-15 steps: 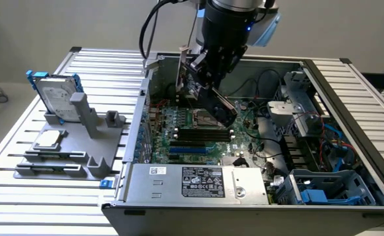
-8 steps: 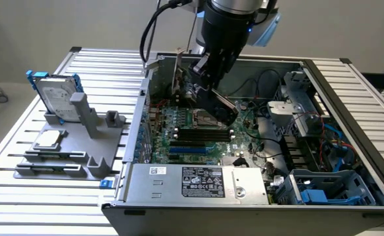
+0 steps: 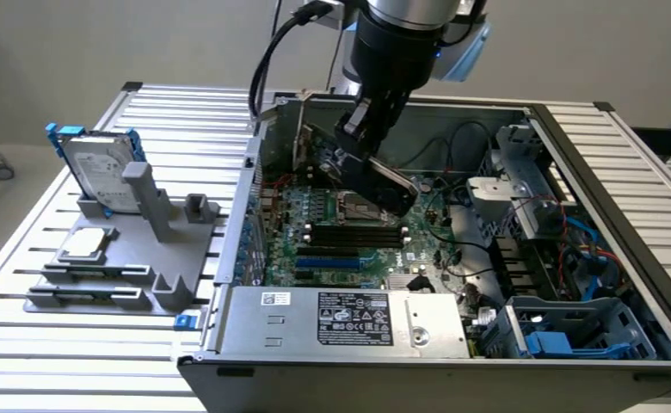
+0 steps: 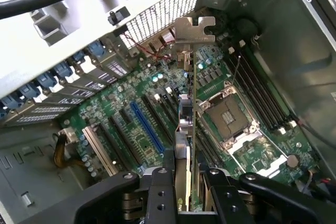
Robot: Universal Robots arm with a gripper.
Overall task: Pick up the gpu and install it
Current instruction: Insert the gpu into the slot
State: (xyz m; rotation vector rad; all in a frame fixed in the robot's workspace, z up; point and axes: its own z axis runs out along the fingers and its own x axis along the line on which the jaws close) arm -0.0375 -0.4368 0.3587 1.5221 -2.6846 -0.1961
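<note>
**GPU gripped on edge above the motherboard**

The gripper (image 4: 186, 187) is clamped on the gpu (image 4: 185, 124), with 1 finger on each flat face, near the edge that faces away from the board. The card hangs on edge over the motherboard (image 4: 131, 98) and appears unseated. It sits between the blue slot (image 4: 148, 127) and the CPU socket (image 4: 228, 119), with its silver bracket (image 4: 195, 29) toward the rear wall of the case (image 3: 611, 215). It is probably light and stiff but fragile, and the glossy cover may slip. A hold on the flat faces, clear of the connector edge, suits it.
</note>
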